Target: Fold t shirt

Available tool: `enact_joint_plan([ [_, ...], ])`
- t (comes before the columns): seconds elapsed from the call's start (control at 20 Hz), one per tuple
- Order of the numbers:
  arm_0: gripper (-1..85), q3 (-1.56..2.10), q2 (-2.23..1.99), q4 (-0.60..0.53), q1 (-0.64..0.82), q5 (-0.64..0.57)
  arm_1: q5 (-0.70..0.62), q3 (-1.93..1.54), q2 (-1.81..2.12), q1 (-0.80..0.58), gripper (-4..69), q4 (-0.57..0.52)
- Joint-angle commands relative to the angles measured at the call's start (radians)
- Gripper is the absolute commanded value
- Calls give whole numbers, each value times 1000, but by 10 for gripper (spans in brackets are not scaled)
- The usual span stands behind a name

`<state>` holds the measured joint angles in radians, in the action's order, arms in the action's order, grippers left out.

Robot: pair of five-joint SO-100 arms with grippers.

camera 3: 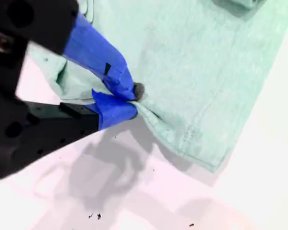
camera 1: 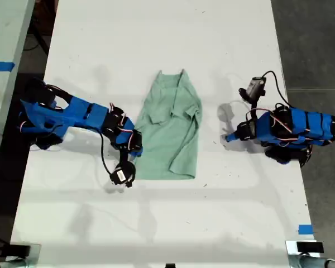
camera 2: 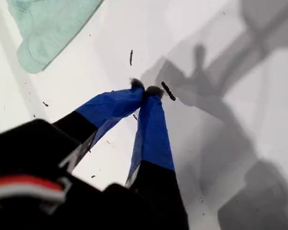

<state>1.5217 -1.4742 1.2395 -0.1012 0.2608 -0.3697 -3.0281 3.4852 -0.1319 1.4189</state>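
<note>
The pale mint t shirt [camera 1: 173, 139] lies wrinkled in the middle of the white table [camera 1: 156, 223], its sides turned in so it looks narrow, neck toward the far edge. My second gripper [camera 3: 132, 98] is shut on the t shirt [camera 3: 197, 62], pinching a fold of its side edge near the hem. In the exterior view this gripper [camera 1: 137, 148] reaches in from the left. My first gripper [camera 2: 146, 90] is shut on nothing, its tips touching above bare table. The t shirt [camera 2: 48, 24] lies well apart from it. The exterior view shows my first gripper [camera 1: 228, 138] to the right of the shirt.
A strip of blue tape [camera 1: 305, 229] marks the table near the exterior view's lower right. Dark floor [camera 1: 318, 50] lies past the table's right edge. Another pale surface with blue tape [camera 1: 0, 66] stands at the exterior view's left.
</note>
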Motion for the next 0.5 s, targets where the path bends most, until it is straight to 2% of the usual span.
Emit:
enact_joint_plan([
  [0.0,-1,-215,-3,55,34,-46,-11,-58,9,2,20,-32],
  [0.2,-1,-457,167,55,75,-144,-12,-58,9,2,20,-32],
  [0.45,-1,-540,268,-67,101,-273,-14,-58,9,2,20,-32],
])
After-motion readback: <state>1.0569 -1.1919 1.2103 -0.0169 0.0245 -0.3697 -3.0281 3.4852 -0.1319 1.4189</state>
